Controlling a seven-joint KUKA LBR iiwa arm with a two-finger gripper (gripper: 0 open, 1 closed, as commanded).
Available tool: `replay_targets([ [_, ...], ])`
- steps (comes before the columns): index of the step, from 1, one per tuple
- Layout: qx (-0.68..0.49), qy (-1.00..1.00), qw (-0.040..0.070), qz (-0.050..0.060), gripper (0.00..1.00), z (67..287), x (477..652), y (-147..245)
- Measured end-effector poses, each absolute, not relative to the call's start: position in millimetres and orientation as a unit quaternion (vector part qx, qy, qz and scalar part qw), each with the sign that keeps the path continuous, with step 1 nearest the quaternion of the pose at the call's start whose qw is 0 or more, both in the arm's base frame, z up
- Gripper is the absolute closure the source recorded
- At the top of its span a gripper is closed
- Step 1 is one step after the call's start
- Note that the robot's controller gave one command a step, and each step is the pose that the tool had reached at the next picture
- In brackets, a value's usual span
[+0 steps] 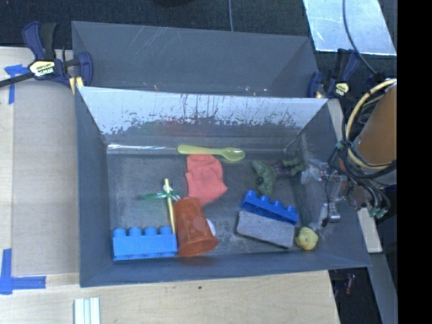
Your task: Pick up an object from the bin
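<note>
Grey metal bin [93, 201] held, in its front row, a blue studded block [144, 241], an orange-red cup [194, 227] on its side, a grey pad [265, 230] and, in the front right corner, a small yellow-green ball [307, 238]. Just behind that ball, toward the right wall, hung the end effector [331, 211], open or closed not discernible; the ball was judged its nearest candidate. Farther back lay a pink lump [204, 177] and a yellow-green spoon [210, 153] along the far wall.

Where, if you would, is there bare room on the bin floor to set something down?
Left side: bare floor between the bin wall, yellow-green spoon, pink lump and blue brick. A smaller gap lies between the pink lump and dark green toy. It is crowded along the front and by the gripper at right.
</note>
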State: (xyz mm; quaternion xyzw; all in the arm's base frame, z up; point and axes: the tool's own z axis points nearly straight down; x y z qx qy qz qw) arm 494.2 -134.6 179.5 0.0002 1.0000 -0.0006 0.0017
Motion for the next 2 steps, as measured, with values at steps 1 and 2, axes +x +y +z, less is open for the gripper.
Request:
replay_targets([
  [1, 0.052, 0.999, 0.003, -0.001, 0.00, 131, 493.5, -114],
  [2, 0.137, 0.991, 0.003, 0.000, 0.00, 88, 509.3, -107],
])
